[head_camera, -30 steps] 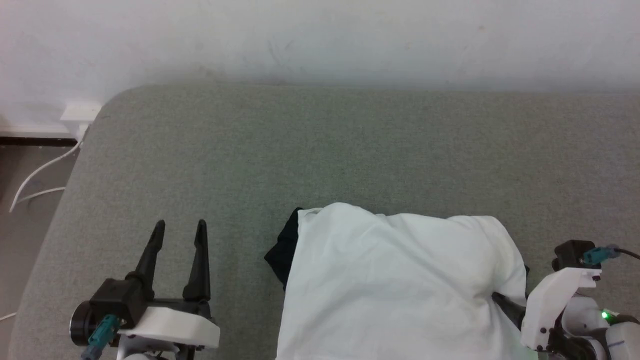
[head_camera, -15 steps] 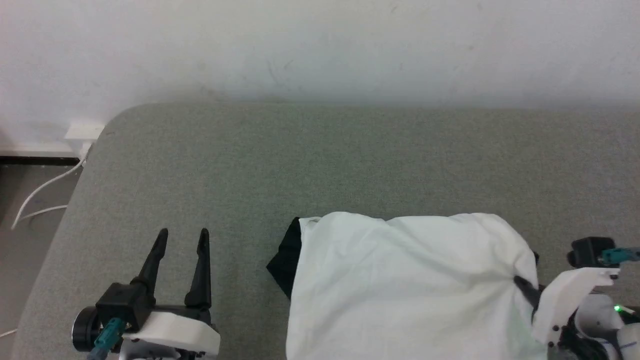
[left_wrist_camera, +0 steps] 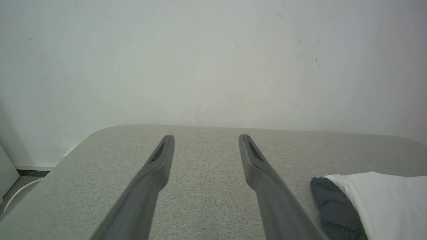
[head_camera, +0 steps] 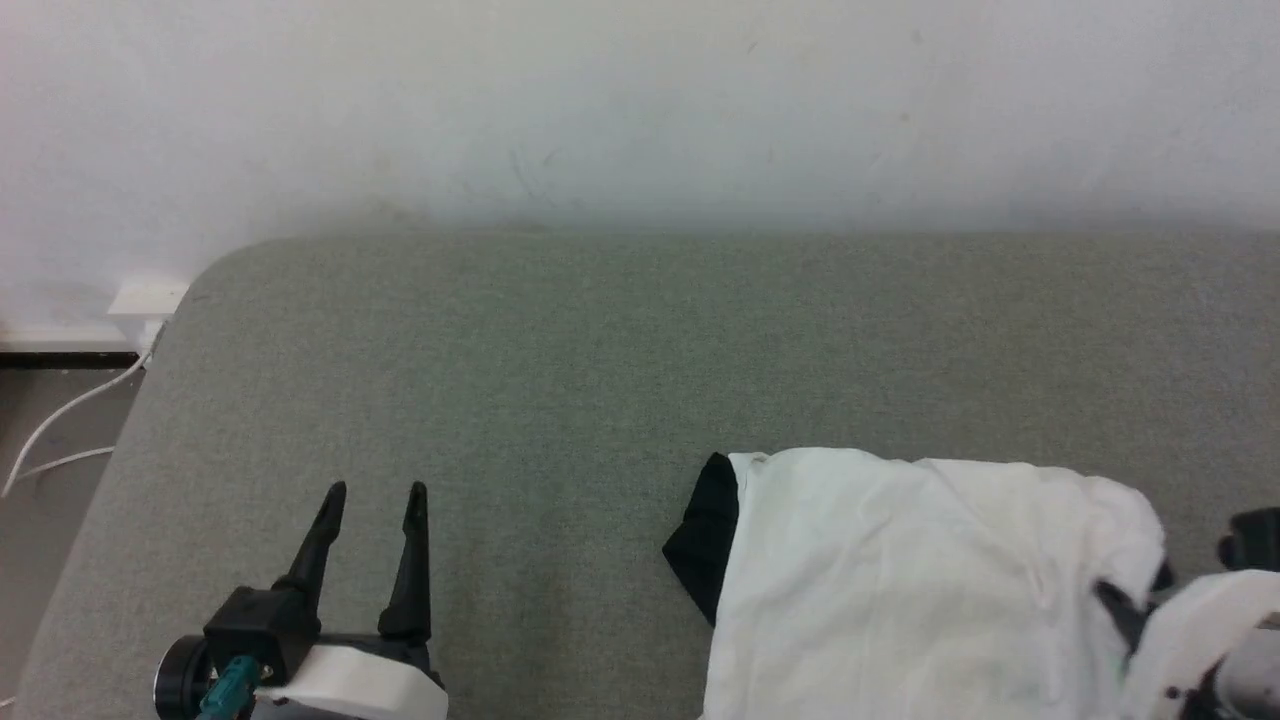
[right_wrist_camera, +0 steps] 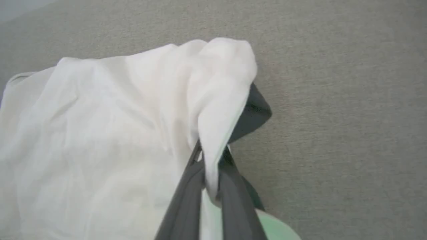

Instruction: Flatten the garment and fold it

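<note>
Grey-green fabric surface, rounded corner, against scuffed white wall; white cable trailing over grey floor at left.

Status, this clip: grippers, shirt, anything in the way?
Left gripper open, off the shirt. Right gripper shut on shirt edge. Shirt bunched, not flat. No obstruction seen.

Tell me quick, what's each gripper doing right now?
Left gripper: open, empty.
Right gripper: closed on a fold of the shirt.
</note>
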